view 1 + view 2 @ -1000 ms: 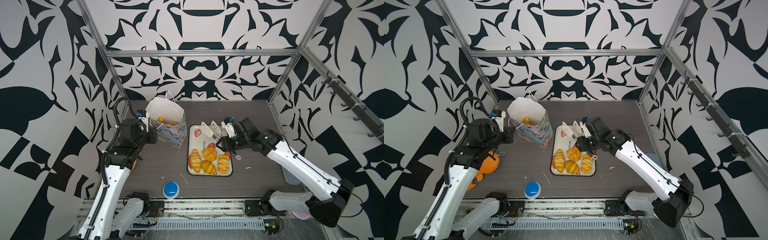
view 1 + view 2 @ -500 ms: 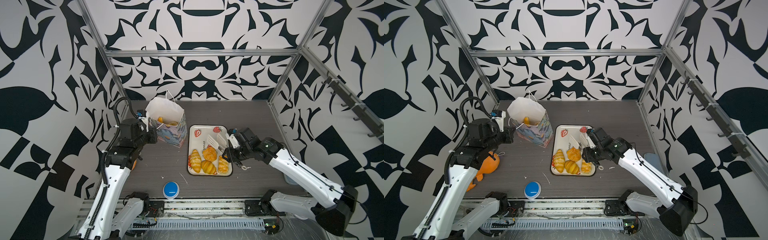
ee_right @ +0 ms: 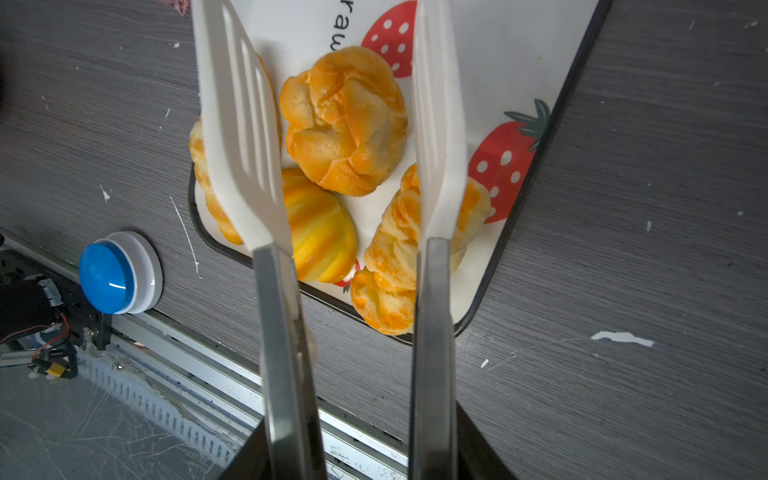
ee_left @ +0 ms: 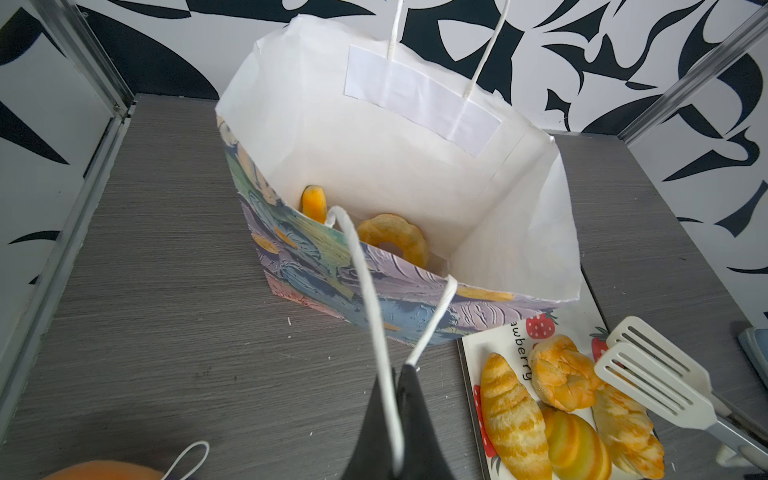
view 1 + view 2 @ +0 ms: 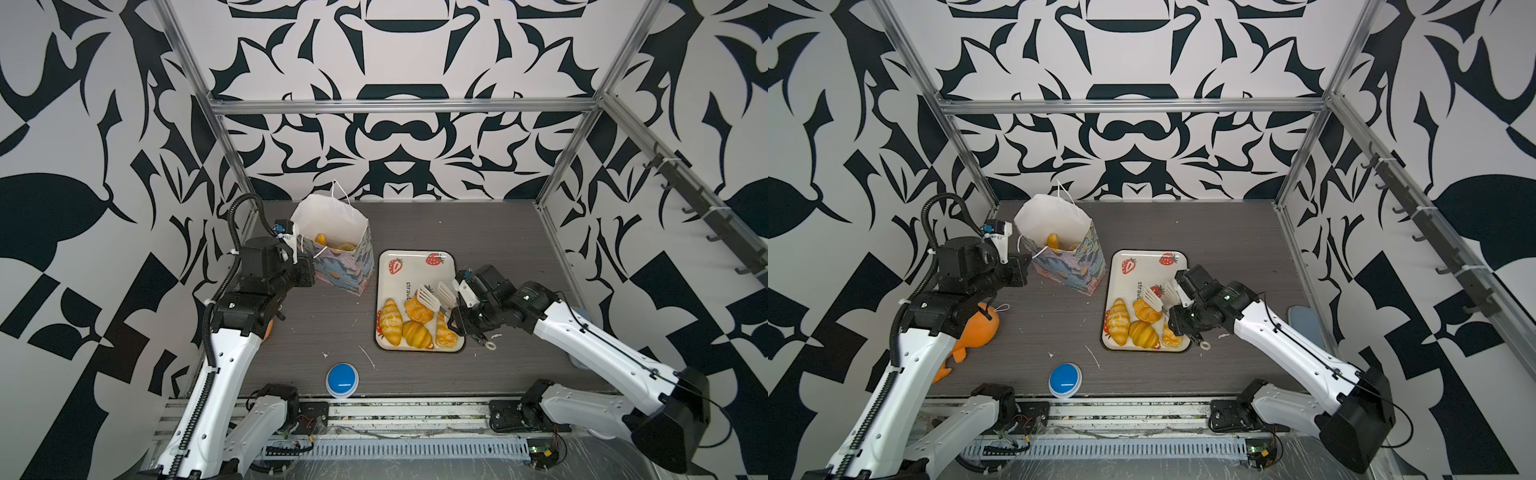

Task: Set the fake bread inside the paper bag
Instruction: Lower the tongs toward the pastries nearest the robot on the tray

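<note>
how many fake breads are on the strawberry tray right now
4 on the tray: long croissant left, knotted bun middle, striped croissant near edge, plaited pastry right; none seems hidden.

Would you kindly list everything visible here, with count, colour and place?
paper bag: one, white with blue-purple print, table's rear left
pastries in bag: at least two, golden, ring doughnut plus another's end
tray: one, white with strawberries, right of bag
pastries on tray: four, golden, near end
tongs: one, white blades, above tray
button: one, blue, front edge
plush toy: one, orange, beneath left arm
table: one, dark grey, underneath
left fingers: black, shut on bag's cord handle
right fingers: black, part open, holding tongs
</note>
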### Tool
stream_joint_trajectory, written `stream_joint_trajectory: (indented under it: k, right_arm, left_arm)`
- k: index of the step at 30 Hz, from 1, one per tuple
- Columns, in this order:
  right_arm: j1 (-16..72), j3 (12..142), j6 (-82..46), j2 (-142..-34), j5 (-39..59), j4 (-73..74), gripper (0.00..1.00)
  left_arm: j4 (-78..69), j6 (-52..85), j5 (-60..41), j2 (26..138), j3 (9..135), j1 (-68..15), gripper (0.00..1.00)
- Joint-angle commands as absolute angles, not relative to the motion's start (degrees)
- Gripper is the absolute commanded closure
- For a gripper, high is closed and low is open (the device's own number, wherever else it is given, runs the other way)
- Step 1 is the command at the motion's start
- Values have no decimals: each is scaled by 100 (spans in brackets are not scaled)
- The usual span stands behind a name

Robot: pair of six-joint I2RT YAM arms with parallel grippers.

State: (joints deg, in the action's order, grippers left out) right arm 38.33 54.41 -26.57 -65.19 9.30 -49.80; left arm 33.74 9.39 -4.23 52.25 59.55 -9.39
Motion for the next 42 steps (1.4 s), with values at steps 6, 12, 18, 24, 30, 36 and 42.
stream_joint_trajectory:
  k: [6, 12, 18, 24, 30, 36, 42]
  right_arm:
    - [3823, 5311, -2661, -6402, 1074, -4881, 46]
    - [3840, 5241, -2664, -6504, 1142, -4809, 44]
    - [3933, 5265, -2666, -6612, 1182, -4747, 44]
    - [4068, 5300, -2663, -6749, 1057, -4731, 44]
    - [4153, 5396, -2629, -6860, 894, -4778, 43]
    - [4226, 5512, -2610, -6993, 733, -4831, 43]
    - [4307, 5710, -2525, -7183, 496, -4959, 43]
  left_arm:
    - [3511, 924, -415, 5247, 5925, -953, 96]
    - [3518, 928, -416, 5234, 5924, -957, 96]
    - [3521, 930, -422, 5237, 5924, -954, 96]
    - [3524, 925, -424, 5223, 5924, -958, 96]
    - [3528, 916, -420, 5225, 5924, -949, 96]
    - [3528, 924, -422, 5221, 5919, -958, 96]
    - [3527, 914, -422, 5203, 5921, -955, 96]
